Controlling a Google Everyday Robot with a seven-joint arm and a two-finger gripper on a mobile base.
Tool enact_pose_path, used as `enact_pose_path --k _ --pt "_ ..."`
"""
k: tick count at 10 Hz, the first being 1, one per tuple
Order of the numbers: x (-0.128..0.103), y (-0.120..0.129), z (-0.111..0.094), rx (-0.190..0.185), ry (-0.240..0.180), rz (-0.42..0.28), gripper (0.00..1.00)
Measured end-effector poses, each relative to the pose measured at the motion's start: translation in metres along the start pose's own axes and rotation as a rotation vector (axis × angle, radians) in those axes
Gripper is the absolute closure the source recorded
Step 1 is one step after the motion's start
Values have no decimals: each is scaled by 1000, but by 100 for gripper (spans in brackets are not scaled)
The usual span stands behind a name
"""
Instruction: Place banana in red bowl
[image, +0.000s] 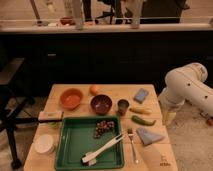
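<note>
Camera view — banana (140, 110) axis left-right — gripper (170, 118) right of it.

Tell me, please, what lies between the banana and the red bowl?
In the camera view, a maroon bowl and a small dark cup stand between the banana and the red bowl. The gripper hangs beyond the table edge, past the banana.
</note>
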Motion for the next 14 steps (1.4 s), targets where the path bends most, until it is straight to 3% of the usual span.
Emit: enact_pose_path --k 4,6,11,14 --pt "3 -5 0 10 -12 21 20" --pt "-4 -28 9 20 -42 38 20" --pt "-1 -38 33 9 -81 82 20" --pt "8 -53 41 39 -80 118 20"
